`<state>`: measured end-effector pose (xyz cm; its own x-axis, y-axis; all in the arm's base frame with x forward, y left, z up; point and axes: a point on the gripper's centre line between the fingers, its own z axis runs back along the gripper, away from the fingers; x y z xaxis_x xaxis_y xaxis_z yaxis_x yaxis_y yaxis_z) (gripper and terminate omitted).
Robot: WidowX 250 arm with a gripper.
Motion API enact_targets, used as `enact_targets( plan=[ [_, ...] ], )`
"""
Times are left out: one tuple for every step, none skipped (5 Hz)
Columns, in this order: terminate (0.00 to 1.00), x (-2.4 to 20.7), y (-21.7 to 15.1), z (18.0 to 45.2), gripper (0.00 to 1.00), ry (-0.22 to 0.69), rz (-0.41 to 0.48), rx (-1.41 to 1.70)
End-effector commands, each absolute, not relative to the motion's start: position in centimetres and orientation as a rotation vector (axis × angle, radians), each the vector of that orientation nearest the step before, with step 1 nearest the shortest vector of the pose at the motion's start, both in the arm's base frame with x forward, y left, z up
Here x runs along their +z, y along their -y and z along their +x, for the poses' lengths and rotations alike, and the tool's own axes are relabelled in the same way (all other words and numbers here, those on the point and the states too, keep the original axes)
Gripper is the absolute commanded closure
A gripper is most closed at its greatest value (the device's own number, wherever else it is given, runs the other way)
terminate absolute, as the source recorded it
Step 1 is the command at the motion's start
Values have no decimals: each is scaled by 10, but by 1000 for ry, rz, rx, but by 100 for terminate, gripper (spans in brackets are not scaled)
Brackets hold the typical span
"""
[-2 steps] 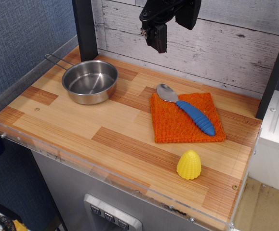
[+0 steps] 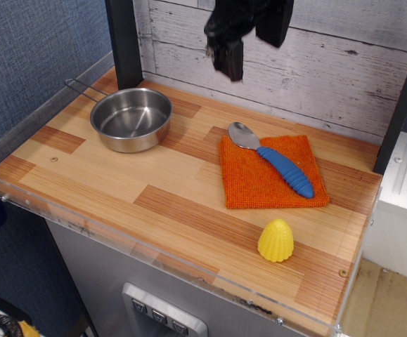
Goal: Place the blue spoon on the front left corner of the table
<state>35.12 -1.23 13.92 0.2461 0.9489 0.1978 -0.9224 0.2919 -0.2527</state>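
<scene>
The blue spoon (image 2: 273, 159) lies on an orange cloth (image 2: 270, 173) at the right back of the table (image 2: 119, 179). Its silver bowl points to the back left and hangs over the cloth's edge. Its blue ribbed handle points to the front right. My black gripper (image 2: 226, 62) hangs high above the table's back edge, up and to the left of the spoon, apart from it. It is blurred, so I cannot tell how the jaws stand. It holds nothing that I can see.
A steel pan (image 2: 131, 119) with a thin handle stands at the back left. A yellow ribbed cone-shaped toy (image 2: 275, 240) stands near the front right. A black post (image 2: 124, 42) rises at the back left. A clear acrylic rim (image 2: 147, 260) edges the front.
The gripper is now motion-blurred at almost the same place. The spoon, cloth, pan and yellow toy have not moved.
</scene>
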Motion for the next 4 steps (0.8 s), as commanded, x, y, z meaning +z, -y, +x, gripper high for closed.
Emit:
enact_targets(
  plan=[
    [0,116,34,364,0,289,-101,1296],
    [0,100,47,365,0,252,-92,1286],
    [0,82,57,367,0,212,-67,1245],
    [0,68,58,367,0,179,-39,1214]
  ],
)
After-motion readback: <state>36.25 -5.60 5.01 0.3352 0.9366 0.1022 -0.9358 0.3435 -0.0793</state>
